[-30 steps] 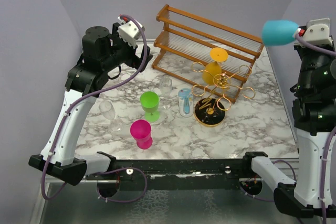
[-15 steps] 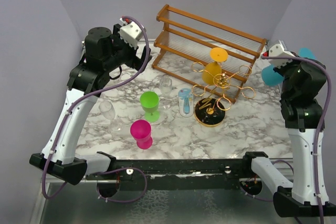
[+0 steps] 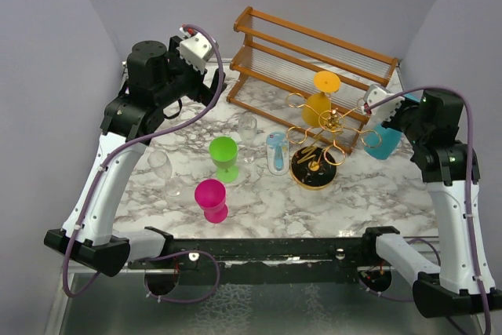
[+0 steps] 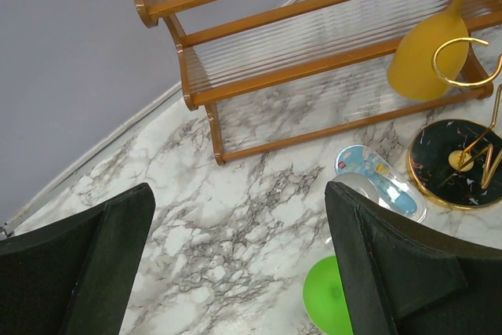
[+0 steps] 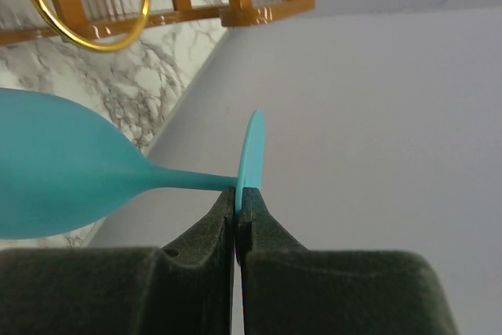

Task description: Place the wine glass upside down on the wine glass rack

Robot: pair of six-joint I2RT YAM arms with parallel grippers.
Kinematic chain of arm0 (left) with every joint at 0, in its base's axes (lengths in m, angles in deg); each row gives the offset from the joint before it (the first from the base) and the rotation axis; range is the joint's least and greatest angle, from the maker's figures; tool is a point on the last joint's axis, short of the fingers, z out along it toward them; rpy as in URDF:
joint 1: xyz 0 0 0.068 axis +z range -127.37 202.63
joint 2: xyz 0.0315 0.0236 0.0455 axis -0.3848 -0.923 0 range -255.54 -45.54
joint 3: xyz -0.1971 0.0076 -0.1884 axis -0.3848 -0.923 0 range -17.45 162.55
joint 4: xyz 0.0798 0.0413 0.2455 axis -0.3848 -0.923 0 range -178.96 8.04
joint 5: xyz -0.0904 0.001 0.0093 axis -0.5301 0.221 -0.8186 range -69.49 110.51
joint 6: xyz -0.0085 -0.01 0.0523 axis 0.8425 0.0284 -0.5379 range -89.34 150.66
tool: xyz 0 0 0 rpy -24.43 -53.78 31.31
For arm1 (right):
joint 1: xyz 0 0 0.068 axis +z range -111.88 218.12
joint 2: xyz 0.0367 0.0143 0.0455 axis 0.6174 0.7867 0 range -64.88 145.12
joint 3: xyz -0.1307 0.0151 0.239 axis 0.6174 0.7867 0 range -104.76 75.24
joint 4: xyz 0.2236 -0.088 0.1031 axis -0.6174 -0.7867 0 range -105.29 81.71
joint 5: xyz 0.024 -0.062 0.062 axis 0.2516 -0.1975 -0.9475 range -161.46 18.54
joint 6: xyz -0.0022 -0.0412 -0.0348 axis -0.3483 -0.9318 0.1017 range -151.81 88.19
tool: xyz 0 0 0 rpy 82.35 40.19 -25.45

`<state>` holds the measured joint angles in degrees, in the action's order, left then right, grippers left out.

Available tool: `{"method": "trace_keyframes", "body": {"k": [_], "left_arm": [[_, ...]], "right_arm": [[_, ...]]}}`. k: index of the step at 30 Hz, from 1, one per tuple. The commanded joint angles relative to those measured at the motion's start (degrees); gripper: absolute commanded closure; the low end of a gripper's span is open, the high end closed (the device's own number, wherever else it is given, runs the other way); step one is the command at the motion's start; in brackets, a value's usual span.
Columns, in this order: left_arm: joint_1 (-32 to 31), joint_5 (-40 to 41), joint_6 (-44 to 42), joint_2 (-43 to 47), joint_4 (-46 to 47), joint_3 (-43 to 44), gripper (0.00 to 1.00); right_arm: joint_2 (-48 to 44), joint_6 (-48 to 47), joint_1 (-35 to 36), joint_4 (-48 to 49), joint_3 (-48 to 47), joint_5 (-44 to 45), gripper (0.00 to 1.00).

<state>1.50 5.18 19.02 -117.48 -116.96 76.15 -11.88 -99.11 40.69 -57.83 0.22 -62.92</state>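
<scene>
- Brown wooden slatted shelf rack [image 3: 314,45]: ahead of the left jaws, at the marble bench's [image 3: 376,186] far side.
- Yellow wine glass [image 3: 318,107]: upside down, left of the right jaws.
- Green glass [image 3: 223,151], magenta glass [image 3: 210,194]: below the left jaws, toward the near edge.
- Patterned clear glass [image 3: 276,151]: between both jaws.

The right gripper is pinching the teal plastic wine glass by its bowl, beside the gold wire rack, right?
No: the right gripper pinches the teal plastic wine glass by its foot, not the bowl, as the right wrist view shows. It is beside the gold wire rack.
</scene>
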Motion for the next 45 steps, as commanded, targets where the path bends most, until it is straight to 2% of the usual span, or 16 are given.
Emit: {"method": "trace_keyframes", "body": {"k": [1, 11, 24, 36, 45], "left_arm": [[-0.14, 0.8, -0.92, 0.75, 1.69, -0.74, 0.07], [-0.14, -0.14, -1.02, 0.22, 1.61, -0.37, 0.07], [-0.14, -1.1, -1.54, 0.32, 1.45, -0.57, 0.07], [-0.15, -1.02, -1.98, 0.0, 1.49, -0.61, 0.07], [-0.17, -1.1, -2.04, -0.39, 1.45, -0.53, 0.07]], "right_arm": [[1.08, -8.34, 0.87, -5.5, -3.24, -10.4, 0.99], [4.38, -14.15, 3.17, -11.57, -8.45, -20.91, 0.99], [6.56, -17.26, 4.55, -10.48, -7.78, -29.0, 0.99], [7.44, -16.86, 4.9, -6.1, -4.95, -28.53, 0.97], [7.39, -15.75, 5.08, -2.26, -2.6, -24.41, 0.96]]}}
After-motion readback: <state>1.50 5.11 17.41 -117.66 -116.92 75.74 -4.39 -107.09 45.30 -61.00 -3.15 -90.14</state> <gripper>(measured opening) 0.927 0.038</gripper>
